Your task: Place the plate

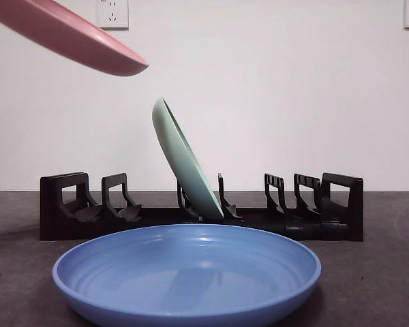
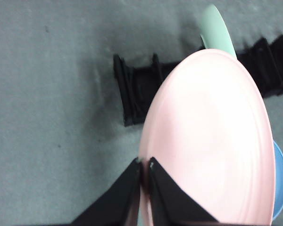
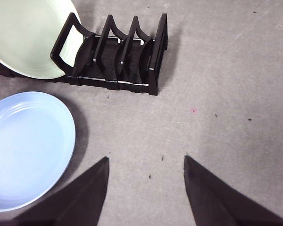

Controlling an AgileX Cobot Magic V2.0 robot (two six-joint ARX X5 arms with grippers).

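Nearest the front camera, filling the lower middle of the frame, a wide shallow blue plate [image 1: 187,272] lies flat on the dark grey table [image 1: 388,272]. It is the largest thing in that view, with its rim cut by the bottom edge.

Behind it, across the middle of the frame, stands a long black slotted plastic dish rack [image 1: 341,204]. A pale green round plate [image 1: 184,160] stands in a slot near the rack's centre, tilted with its top edge toward the left of the frame. The slots to either side of it hold nothing.

Upper left of the front frame: a pink round plate [image 1: 75,34] hangs in the air, slanting down toward the right, well above the rack and apart from the green plate. The gripper carrying it is outside that frame.

Left wrist view: the left gripper [image 2: 145,165] has its two black jaws pressed together on the pink plate's rim, one on each face. Rack and green plate show beyond the pink plate; a sliver of blue plate shows at the right edge.

Right wrist view: the right gripper [image 3: 146,162] has its jaws spread apart over bare table, holding nothing, with the blue plate at the left of the frame and the rack's end at the upper left.

Two white wall sockets [image 1: 113,13] sit at the top of the front frame.
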